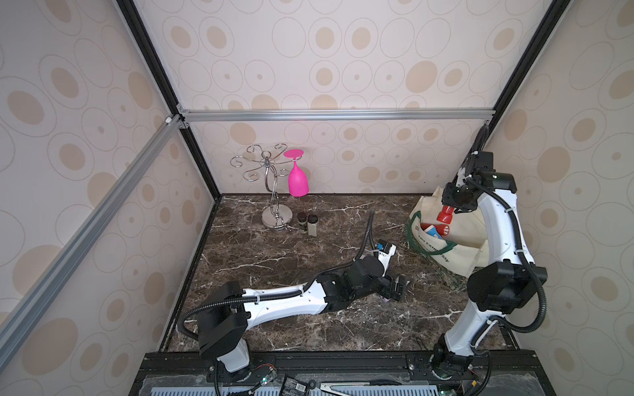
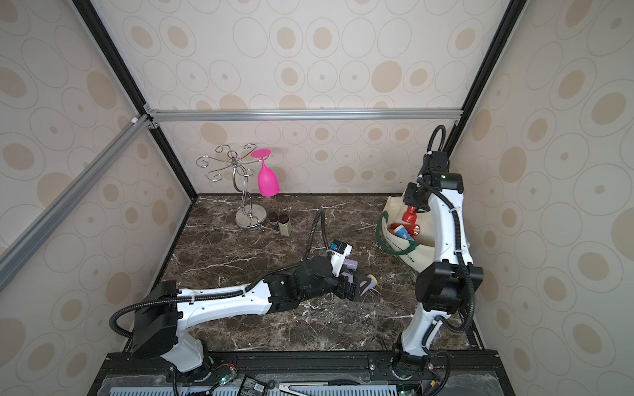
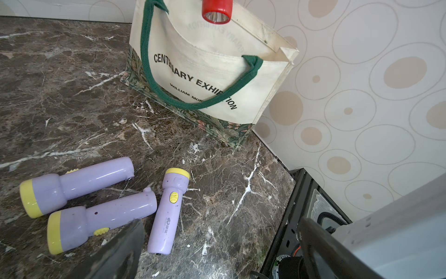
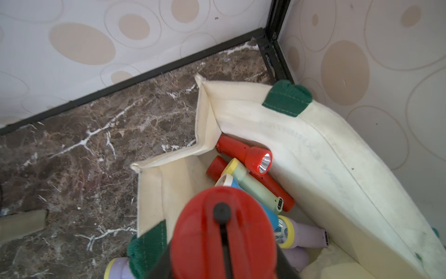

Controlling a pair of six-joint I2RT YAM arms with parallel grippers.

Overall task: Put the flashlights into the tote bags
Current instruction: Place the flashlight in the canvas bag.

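Above tote bag (image 1: 459, 255), right tool (image 1: 452, 206) gripping red flashlight (image 1: 445, 216)

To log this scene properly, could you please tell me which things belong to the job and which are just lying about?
Job: tote bag; red flashlight in the right gripper; three lilac flashlights on the table; flashlights already in the bag.
Lying about: wire glass rack; pink glass; two jars.

Chrome rack (image 1: 276, 217), pink goblet (image 1: 297, 183) hanging, two dark-capped jars (image 1: 312, 226)
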